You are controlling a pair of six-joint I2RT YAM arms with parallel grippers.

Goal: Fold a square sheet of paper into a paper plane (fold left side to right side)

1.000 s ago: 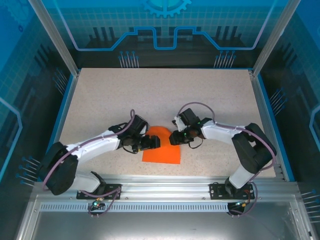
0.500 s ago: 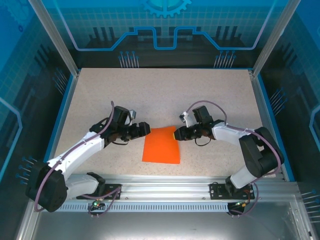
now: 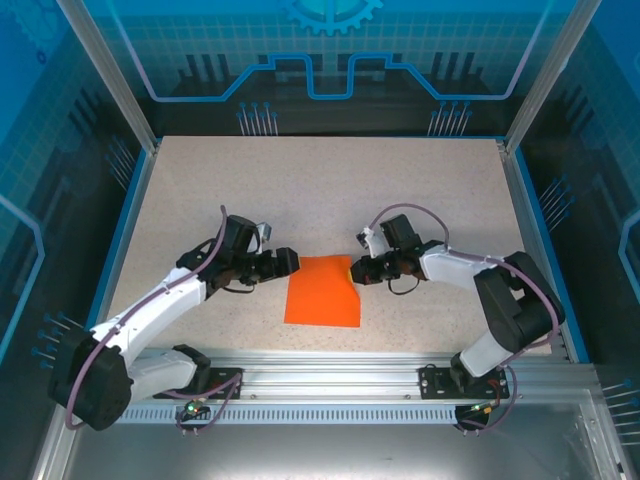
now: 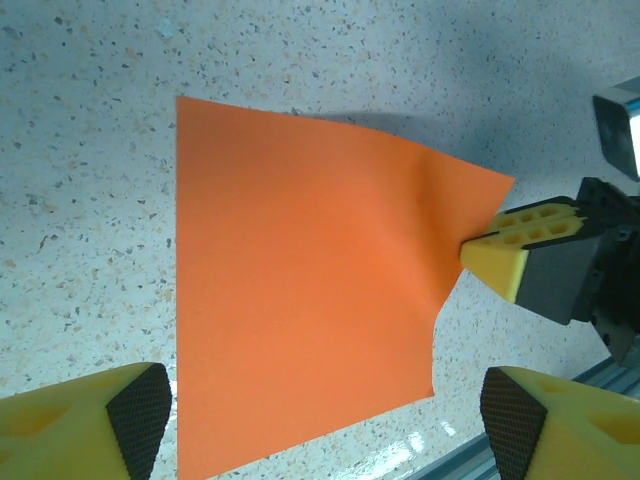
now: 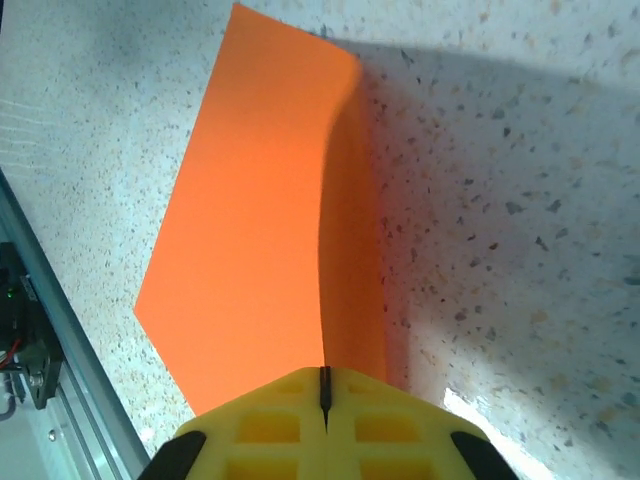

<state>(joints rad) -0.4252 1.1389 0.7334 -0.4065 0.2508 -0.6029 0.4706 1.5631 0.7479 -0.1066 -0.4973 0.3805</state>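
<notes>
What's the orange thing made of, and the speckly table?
The orange sheet looks like thin matte paper: it bends up where the right gripper pinches its edge. The table looks like speckled stone or laminate, faintly glossy; I can't tell which.

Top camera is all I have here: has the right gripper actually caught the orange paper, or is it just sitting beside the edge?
Observer: Caught. In the right wrist view the right gripper is shut on the paper, pads pressed together on its edge.
Operator: Is the sheet lying flat?
Observer: No. The left wrist view shows the pinched corner raised and buckled, casting a shadow on the table.
Operator: And the left gripper?
Observer: The left gripper is open, fingers wide apart, holding nothing.
</notes>
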